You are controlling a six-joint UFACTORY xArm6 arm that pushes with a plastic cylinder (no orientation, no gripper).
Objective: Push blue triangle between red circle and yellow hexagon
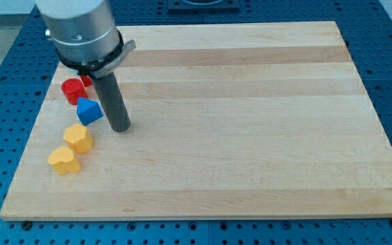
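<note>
The blue triangle (88, 110) lies near the board's left edge, between the red circle (73, 90) above it and the yellow hexagon (78, 137) below it. It almost touches the red circle; a small gap separates it from the hexagon. My tip (120, 127) rests on the board just to the right of the blue triangle, a little lower than it and close to its right corner. The rod rises from there to the grey arm (80, 30) at the view's top left.
A second yellow block (64, 160) lies below and left of the hexagon. A second small red piece (86, 81) peeks out beside the red circle under the arm. The wooden board (250, 136) lies on a blue perforated table.
</note>
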